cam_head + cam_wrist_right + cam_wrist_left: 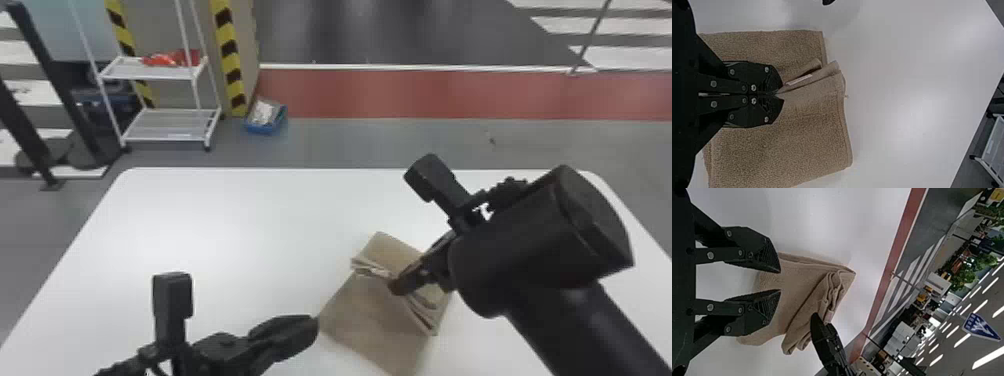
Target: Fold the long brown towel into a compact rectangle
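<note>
The towel [801,141], pinched by the right gripper [780,93], may be unfolded by a tug; the left gripper [780,281] is spread.

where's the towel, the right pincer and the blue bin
Towel [377,325], head view: flat part nearer the robot.
Right pincer [779,93], right wrist view: between its fingertips.
Blue bin [260,129], head view: its front wall.

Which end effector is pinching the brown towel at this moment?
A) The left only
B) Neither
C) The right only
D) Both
C: the right end effector is shut on a gathered fold of the brown towel, while the left end effector stands open with its fingertips apart.
</note>
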`<state>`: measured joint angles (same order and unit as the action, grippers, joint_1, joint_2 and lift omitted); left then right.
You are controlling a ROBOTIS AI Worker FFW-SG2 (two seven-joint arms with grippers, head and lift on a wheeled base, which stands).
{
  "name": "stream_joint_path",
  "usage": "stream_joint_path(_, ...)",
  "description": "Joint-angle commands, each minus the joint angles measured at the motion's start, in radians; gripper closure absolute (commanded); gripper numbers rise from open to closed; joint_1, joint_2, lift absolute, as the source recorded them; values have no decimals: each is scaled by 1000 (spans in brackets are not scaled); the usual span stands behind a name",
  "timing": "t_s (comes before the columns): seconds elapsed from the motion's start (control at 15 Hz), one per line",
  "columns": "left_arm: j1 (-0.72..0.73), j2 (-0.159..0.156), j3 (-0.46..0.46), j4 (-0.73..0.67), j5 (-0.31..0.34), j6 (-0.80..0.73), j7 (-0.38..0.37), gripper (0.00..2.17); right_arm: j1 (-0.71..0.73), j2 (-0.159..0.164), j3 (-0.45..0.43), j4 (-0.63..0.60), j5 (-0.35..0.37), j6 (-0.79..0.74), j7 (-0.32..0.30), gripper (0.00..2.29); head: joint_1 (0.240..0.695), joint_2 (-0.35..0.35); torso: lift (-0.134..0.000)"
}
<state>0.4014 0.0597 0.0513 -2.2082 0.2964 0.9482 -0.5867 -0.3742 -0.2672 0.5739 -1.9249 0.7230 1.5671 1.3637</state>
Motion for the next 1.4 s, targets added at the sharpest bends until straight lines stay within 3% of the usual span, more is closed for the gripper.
stream_joint_path(0.0,5,0,-24,7,1,-35,-7,2010,-3,0,-11,0,-2,5,3,1237,695,-12,-124)
stream_joint_path(0.27,10,2,-102,36,3,-179,-16,2010,0,0,-11,-5,-5,5,3,1237,695,-41,-124)
stream_joint_path(0.67,-44,3,-177,154,-59,-213,-19,2010,12,-4,-8,-25,-4,5,3,1237,695,-97,-124)
stream_joint_path(1.33,-107,3,-203,260,-100,-240,13,2010,47,-21,-8,-92,-5,5,3,1237,695,-112,-124)
